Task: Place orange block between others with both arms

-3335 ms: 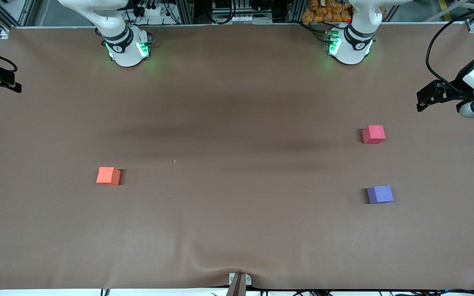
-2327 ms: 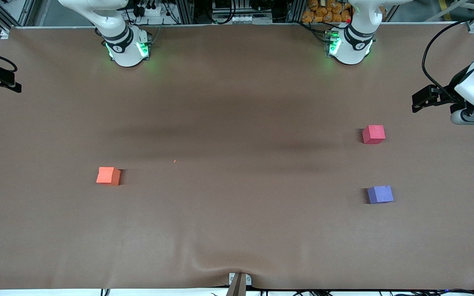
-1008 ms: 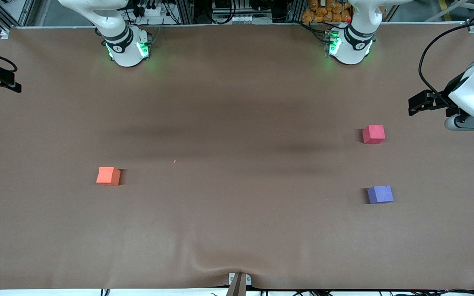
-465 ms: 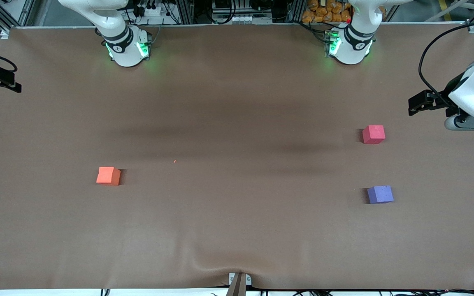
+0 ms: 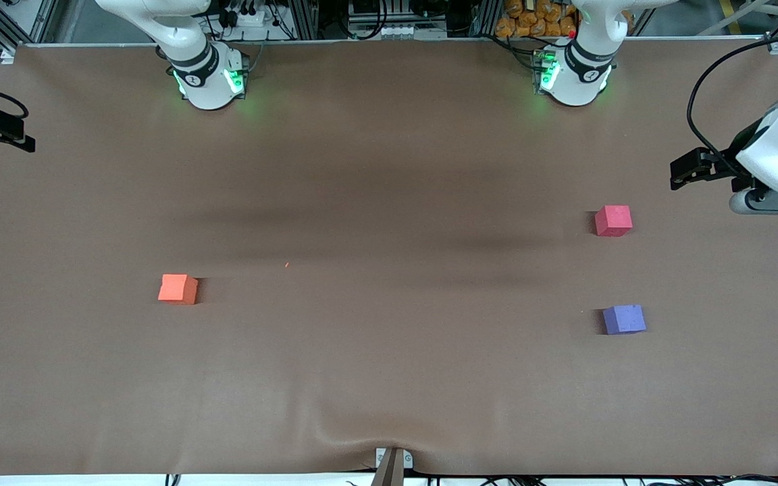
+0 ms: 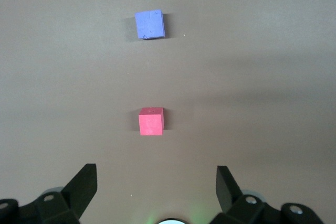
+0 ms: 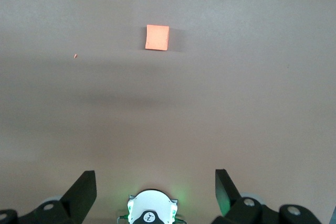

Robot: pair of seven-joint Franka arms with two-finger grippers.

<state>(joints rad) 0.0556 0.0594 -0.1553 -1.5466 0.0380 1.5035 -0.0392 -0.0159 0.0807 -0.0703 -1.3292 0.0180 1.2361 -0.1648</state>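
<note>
Orange block [image 5: 177, 289]: flat matte orange, no pattern, mid-left of the front frame. Pinkish-red cube [image 5: 613, 221]: plain, right of centre. Purple-blue cube [image 5: 624, 319]: plain, below it. Table cover [image 5: 389, 202]: uniform brown. Arm bases [image 5: 210, 77]: white, glowing green, along the top edge.

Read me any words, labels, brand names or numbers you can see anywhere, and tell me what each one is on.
No readable text.
Right arm's base: a small round dark mark, too small to read.
Left arm's base: the same kind of mark, too small to read.
The three blocks carry no markings.
</note>
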